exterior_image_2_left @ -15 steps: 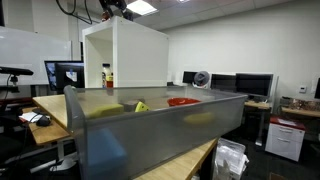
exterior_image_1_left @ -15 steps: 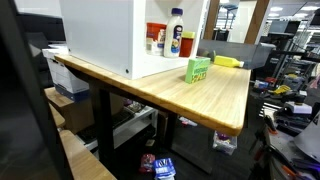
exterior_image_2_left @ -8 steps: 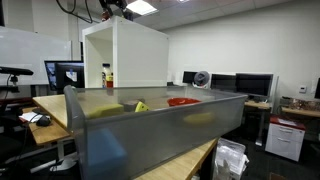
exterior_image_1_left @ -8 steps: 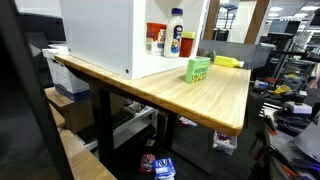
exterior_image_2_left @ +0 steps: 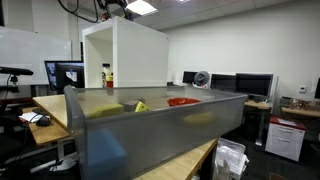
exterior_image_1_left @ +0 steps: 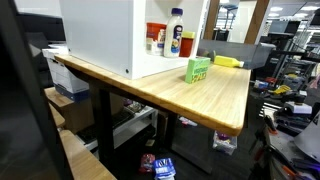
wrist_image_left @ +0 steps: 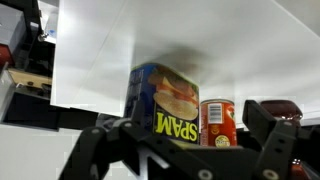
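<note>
Wrist view: the tin of Spam (wrist_image_left: 165, 100) stands on end on top of the white cabinet (wrist_image_left: 200, 30), its long side running up and down and its label facing the camera. It lies straight ahead of the pincer (wrist_image_left: 180, 128) and a little to the left of the gap's middle. The pincer is spread wide and holds nothing, with one finger low at the left and the other at the right, both clear of the tin. As I judge it, the tin's broad face is what sits across the gap. Just beside the tin on the right stands a shorter red can (wrist_image_left: 215, 122), close enough that I cannot tell whether they touch, and it sits between the tin and the right-hand finger. In an exterior view the cabinet (exterior_image_1_left: 100, 35) rests on the wooden counter (exterior_image_1_left: 215, 95), with a bottle (exterior_image_1_left: 176, 32) at its open side and a green box (exterior_image_1_left: 198, 69) further out on the boards. The tin itself does not show there
</note>
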### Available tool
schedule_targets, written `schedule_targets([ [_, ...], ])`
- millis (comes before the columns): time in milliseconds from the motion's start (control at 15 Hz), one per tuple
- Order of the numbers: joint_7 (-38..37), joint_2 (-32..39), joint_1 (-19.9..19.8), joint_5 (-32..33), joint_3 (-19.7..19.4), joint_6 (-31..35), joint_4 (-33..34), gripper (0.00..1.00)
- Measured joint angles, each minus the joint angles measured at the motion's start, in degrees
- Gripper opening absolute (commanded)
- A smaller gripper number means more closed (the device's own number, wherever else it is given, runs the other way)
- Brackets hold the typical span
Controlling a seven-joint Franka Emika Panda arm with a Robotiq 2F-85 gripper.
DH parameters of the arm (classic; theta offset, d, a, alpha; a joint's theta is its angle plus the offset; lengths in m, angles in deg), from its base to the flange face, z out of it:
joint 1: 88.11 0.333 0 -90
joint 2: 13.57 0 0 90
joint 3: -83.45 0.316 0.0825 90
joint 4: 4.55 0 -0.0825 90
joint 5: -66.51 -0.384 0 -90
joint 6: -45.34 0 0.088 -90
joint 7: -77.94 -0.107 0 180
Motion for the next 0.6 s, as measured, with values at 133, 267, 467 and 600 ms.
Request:
schedule_targets([
  [133,4.01,0.58,0.41,-0.22,-0.42,-0.60,0.82,1.00],
  [267,7.44,1.31,0.42,-0.51,-0.63,-1.10,1.61,1.00],
  [467,12.12,3.13,0.40,-1.52,-0.93,-1.58,3.47,1.00],
  [600,13.99,4.29,0.35,-2.11,-1.02,-1.63,4.61,1.00],
])
